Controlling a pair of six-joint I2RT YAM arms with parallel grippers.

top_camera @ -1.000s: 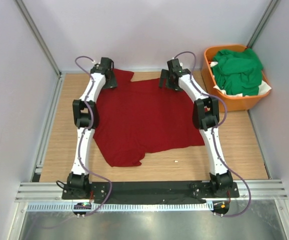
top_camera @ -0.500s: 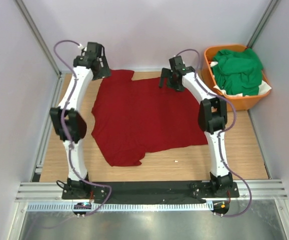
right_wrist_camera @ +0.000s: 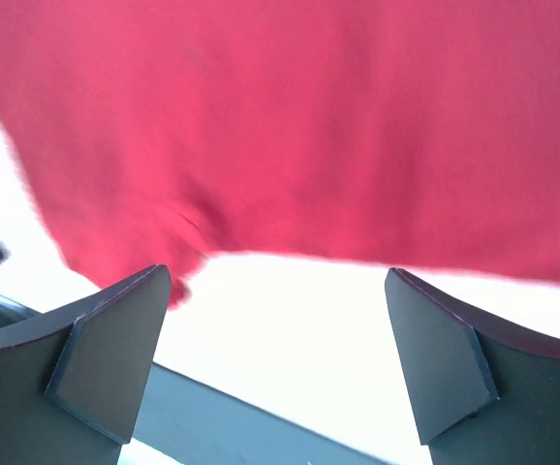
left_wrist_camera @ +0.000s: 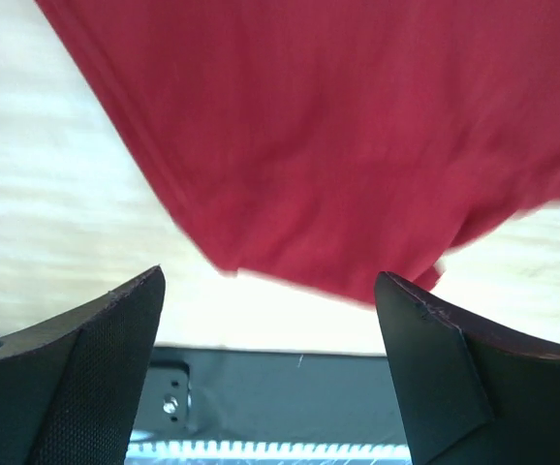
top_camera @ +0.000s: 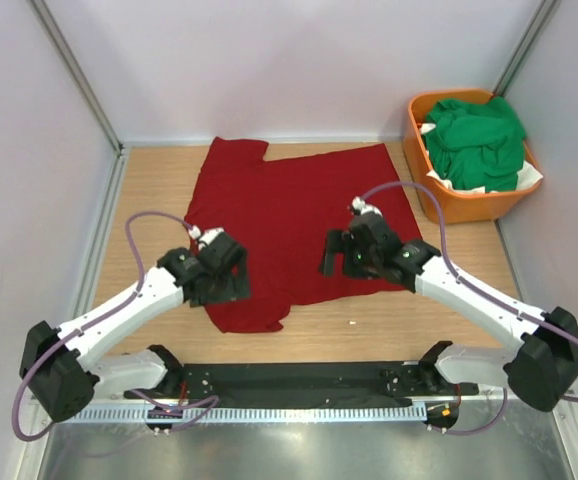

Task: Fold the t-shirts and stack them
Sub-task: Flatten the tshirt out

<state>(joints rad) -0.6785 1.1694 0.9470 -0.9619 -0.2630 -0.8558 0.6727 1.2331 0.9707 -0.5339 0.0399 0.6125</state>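
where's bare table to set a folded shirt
Bare wood left of the red t-shirt, to the wall; a smaller patch right of it, between the orange basket and the right arm. That arm and the left arm crowd the near strip; green t-shirts fill the basket.

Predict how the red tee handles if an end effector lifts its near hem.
Likely floppy: the red tee lies flat with wavy, uneven edges, so it would drape. Probably light: thin cloth. Pushed, it may bunch rather than slide on the wood table.

The wooden table (top_camera: 144,200) carries a dark red t-shirt (top_camera: 294,215) spread flat across the middle, an orange basket (top_camera: 466,207) at upper right, and a tiny white speck (top_camera: 353,323) below the shirt.
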